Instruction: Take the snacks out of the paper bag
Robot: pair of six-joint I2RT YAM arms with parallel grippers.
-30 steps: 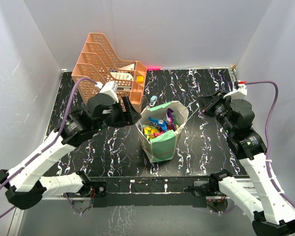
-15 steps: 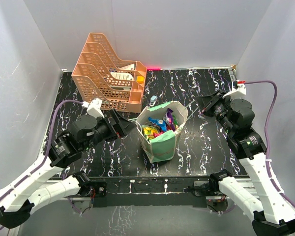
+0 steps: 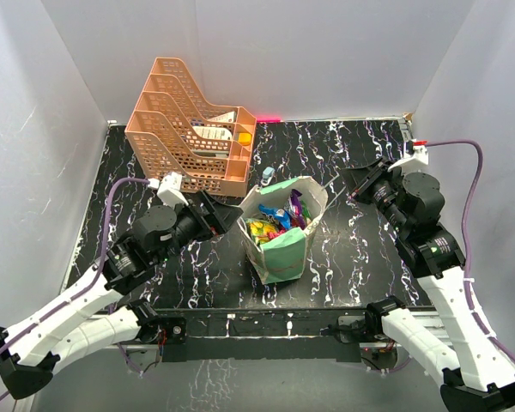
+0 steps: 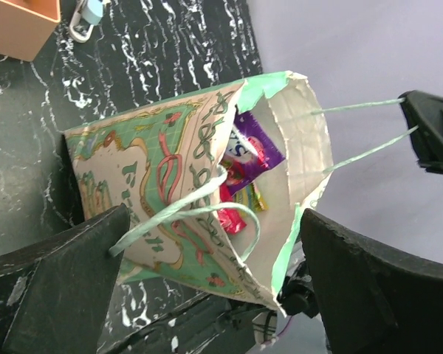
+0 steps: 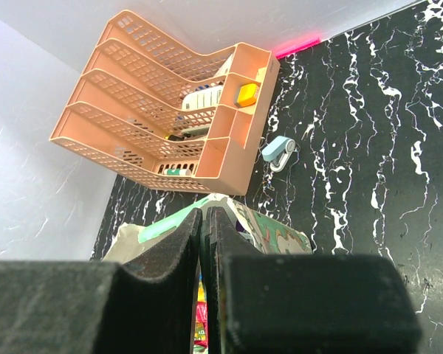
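**Items on one black, white-veined marble-pattern table [image 3: 352, 146]**

1. Mint-green paper gift bag [image 3: 287, 251] with patterned sides and a cream lining: one. It stands upright at mid-table with its mouth open, between the two arms and just in front of the rack. Thin string handles: two, both seen in the left wrist view.
2. Small glossy snack packets [image 3: 275, 221]: all inside the bag. Purple, teal, yellow-green and pink ones show at the mouth. At least four; the full count cannot be told, since they overlap.
3. Orange plastic lattice tray rack [image 3: 176, 120] with stepped tiers: one, at the far left corner. It holds a few small items.
4. Small pale blue-white object [image 3: 267, 177]: one, lying on the table between rack and bag.
5. Left gripper [image 4: 214, 217]: one. Jaws are spread fully wide and grasp nothing. It sits just beside the bag's left side, pointed at it.
6. Right gripper [image 5: 204, 221]: one. Fingers are pressed together on one of the bag's string handles. It is raised to the right of the bag.
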